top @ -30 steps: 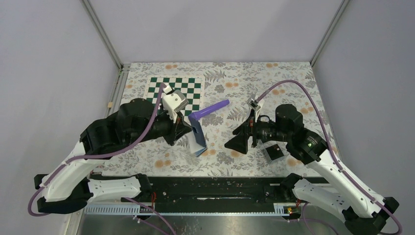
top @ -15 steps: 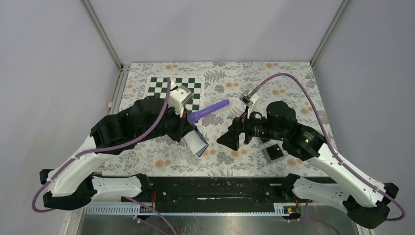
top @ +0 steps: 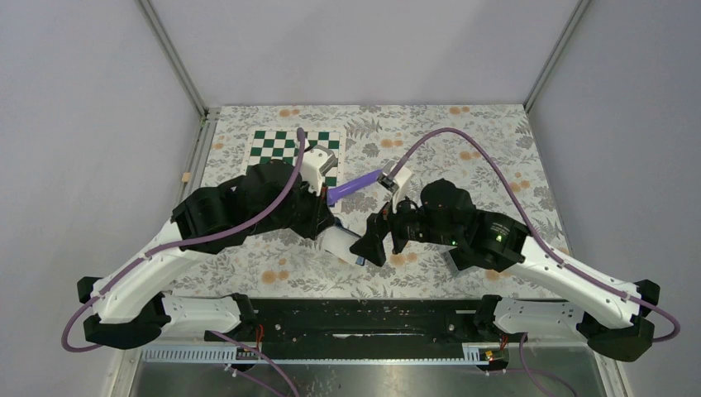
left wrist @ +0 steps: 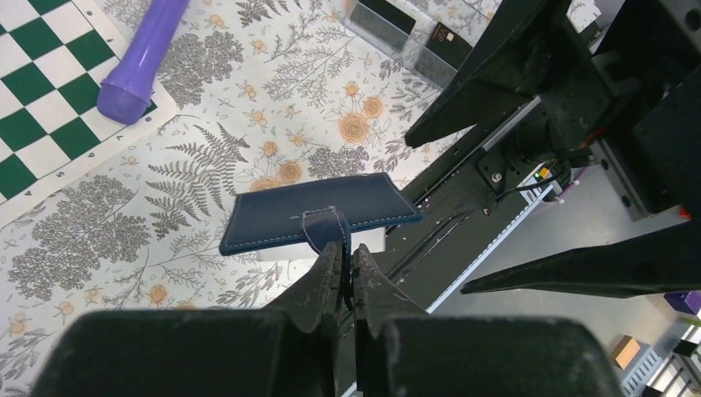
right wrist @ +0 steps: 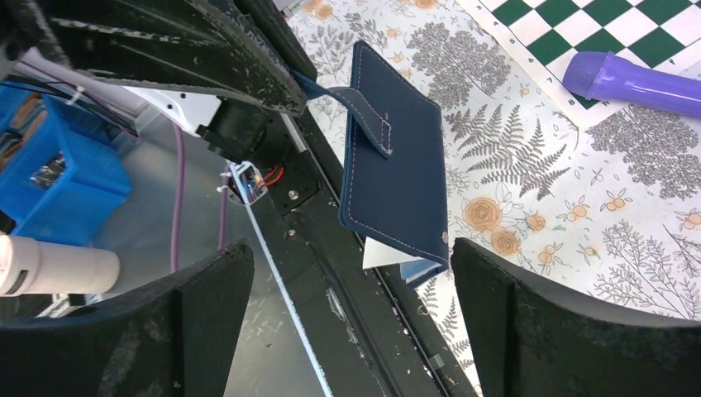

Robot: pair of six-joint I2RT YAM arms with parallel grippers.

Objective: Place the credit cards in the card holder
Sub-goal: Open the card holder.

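floral table [top: 463, 132] | checkered mat [top: 277, 147] | purple tube [top: 357, 183] | clear tray [left wrist: 422, 59]

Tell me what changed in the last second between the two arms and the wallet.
The right gripper, jaws wide open, swung left, right up to the wallet. The left gripper carried the wallet a little right, toward the middle, and stays shut on its strap. The purple tube has not moved from the edge of the checkered mat.

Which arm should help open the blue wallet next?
Probably right: the right gripper is open facing the card holder, while the left gripper is shut on its snap tab.
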